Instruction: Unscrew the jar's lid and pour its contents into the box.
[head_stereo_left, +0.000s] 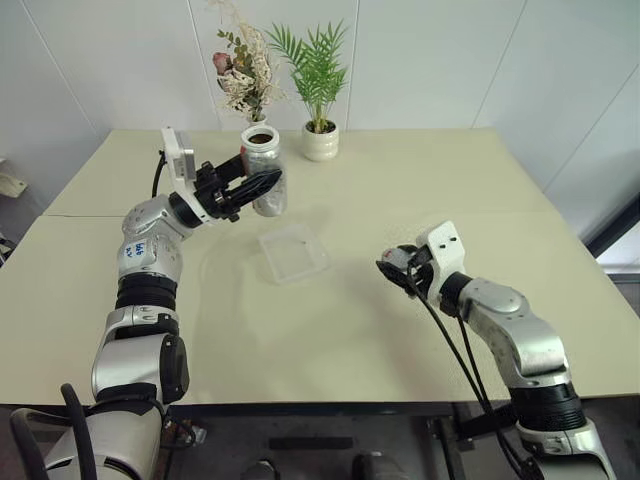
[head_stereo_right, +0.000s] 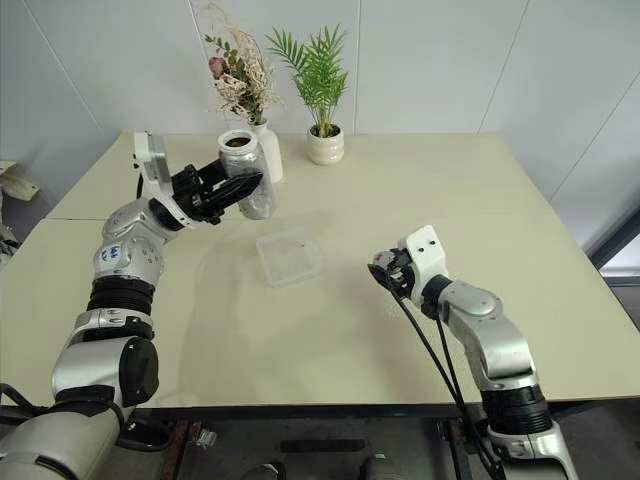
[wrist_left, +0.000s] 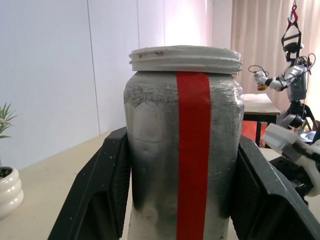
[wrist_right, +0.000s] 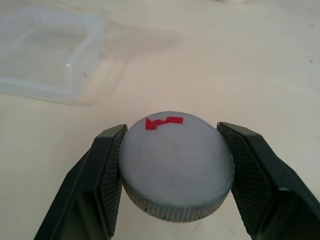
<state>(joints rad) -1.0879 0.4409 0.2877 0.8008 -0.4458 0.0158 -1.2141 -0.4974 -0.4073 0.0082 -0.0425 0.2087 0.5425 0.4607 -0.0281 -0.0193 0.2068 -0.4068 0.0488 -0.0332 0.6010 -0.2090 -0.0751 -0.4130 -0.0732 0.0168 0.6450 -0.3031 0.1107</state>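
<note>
Left eye view: left gripper (head_stereo_left: 262, 187) clamped on the jar (head_stereo_left: 265, 170), held up above the table (head_stereo_left: 400, 200), over the far-left part, upright or nearly so, mouth open with no cap on it, dark contents (head_stereo_left: 261, 135) visible inside the neck. Left wrist view: both black fingers (wrist_left: 100, 190) pressed against the jar's sides, red stripe running down its front, white threaded rim on top, silvery wall smudged grey. Right gripper (head_stereo_left: 392, 268) low over the table on the right, clenched on the lid (wrist_right: 176, 162); right wrist view shows the grey disc pinched edge to edge between the two fingers (wrist_right: 107, 170), knurled rim, small red mark on its flat top; cannot tell if the lid touches the tabletop. The box (head_stereo_left: 293, 252) sits on the table between the two grippers, nearer the jar, just below and to the right of it in the picture, apart from both grippers; it looks clear, any bits inside too small to tell. Behind the jar, at the table's far edge, a white vase (head_stereo_right: 268, 150) with dried flowers, partly hidden, and a white pot (head_stereo_left: 321, 141) with a green palm just beside it.
</note>
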